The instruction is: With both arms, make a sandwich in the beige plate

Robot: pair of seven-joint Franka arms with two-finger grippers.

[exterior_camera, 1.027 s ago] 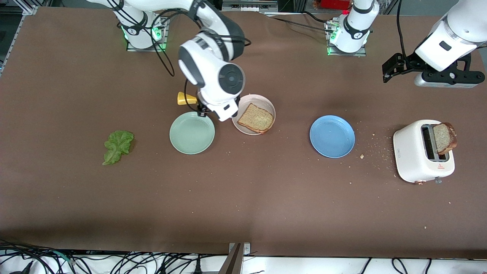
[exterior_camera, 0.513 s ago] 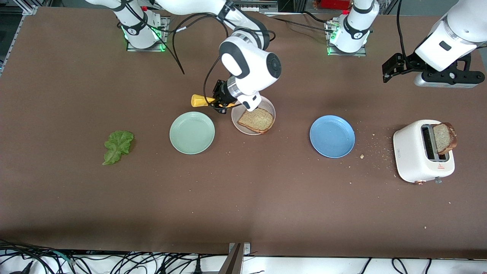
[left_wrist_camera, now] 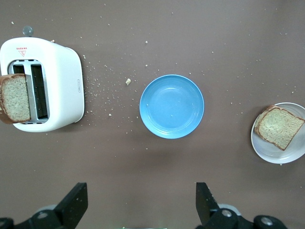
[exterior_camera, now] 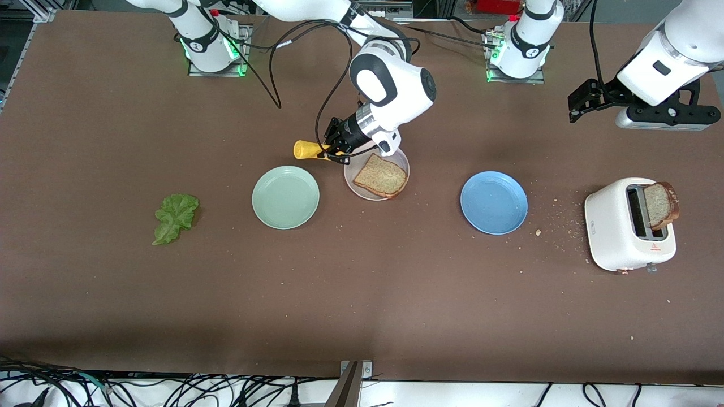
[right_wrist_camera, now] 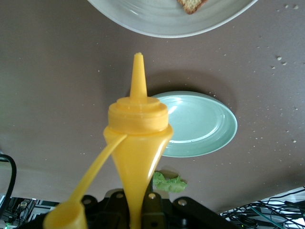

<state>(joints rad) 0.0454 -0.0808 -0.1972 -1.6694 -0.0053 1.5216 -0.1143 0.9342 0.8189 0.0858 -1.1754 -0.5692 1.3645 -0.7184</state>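
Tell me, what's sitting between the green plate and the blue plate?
The beige plate with one slice of toast on it, seen in the front view.

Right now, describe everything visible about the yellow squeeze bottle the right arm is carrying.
The yellow squeeze bottle looks like smooth, glossy plastic: a tapering body, a ribbed collar and a slim pointed nozzle, its little cap dangling open on a strap. The right hand is shut on its body and holds it tipped on its side above the table, beside the rim of the beige plate that holds a toast slice. Nothing is seen coming out of the nozzle.
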